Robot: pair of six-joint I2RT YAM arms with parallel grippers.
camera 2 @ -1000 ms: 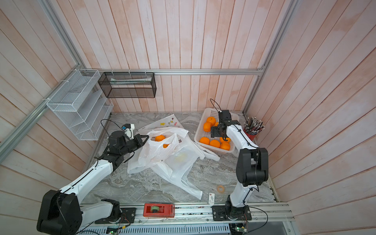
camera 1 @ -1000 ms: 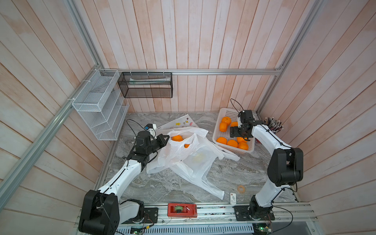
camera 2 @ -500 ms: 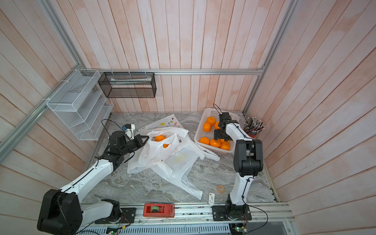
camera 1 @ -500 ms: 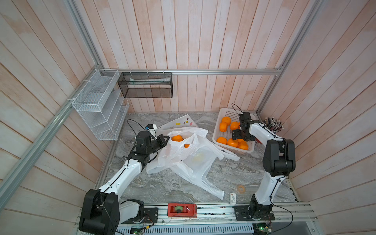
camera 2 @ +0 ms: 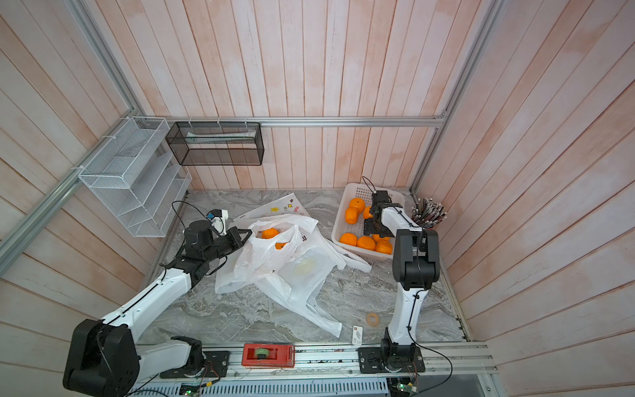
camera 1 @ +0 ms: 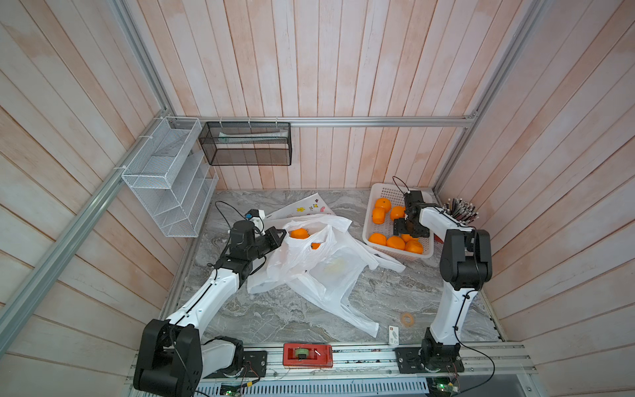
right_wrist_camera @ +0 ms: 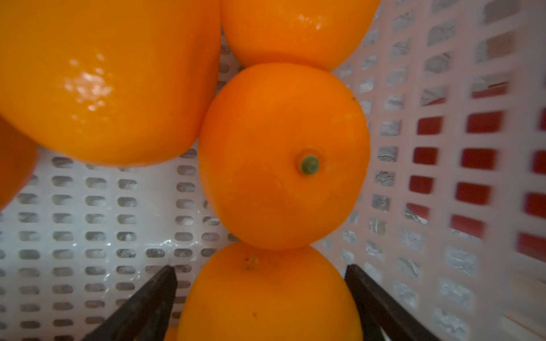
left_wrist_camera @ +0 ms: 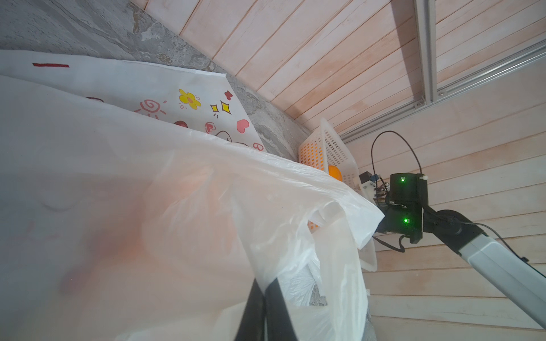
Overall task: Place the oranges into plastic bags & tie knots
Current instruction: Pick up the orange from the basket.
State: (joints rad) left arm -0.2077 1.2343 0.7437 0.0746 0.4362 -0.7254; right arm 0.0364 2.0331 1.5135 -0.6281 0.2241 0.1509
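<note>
Right wrist view: we see the right gripper (right_wrist_camera: 261, 270) spread wide astride an orange (right_wrist_camera: 270, 298) at bottom centre, not yet closed on it. Round fruit, no long axis to match. More oranges (right_wrist_camera: 283, 156) crowd above it in the basket (right_wrist_camera: 97, 227). In a top view the left gripper (camera 1: 279, 234) pinches the bag (camera 1: 330, 271) mouth, centre frame, two fruits inside.

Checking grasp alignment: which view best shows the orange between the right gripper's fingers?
The right wrist view: the orange sits close up between the right gripper's open fingers. In both top views the gripper mostly covers it; the left wrist view shows the basket but not clearly that orange.
</note>
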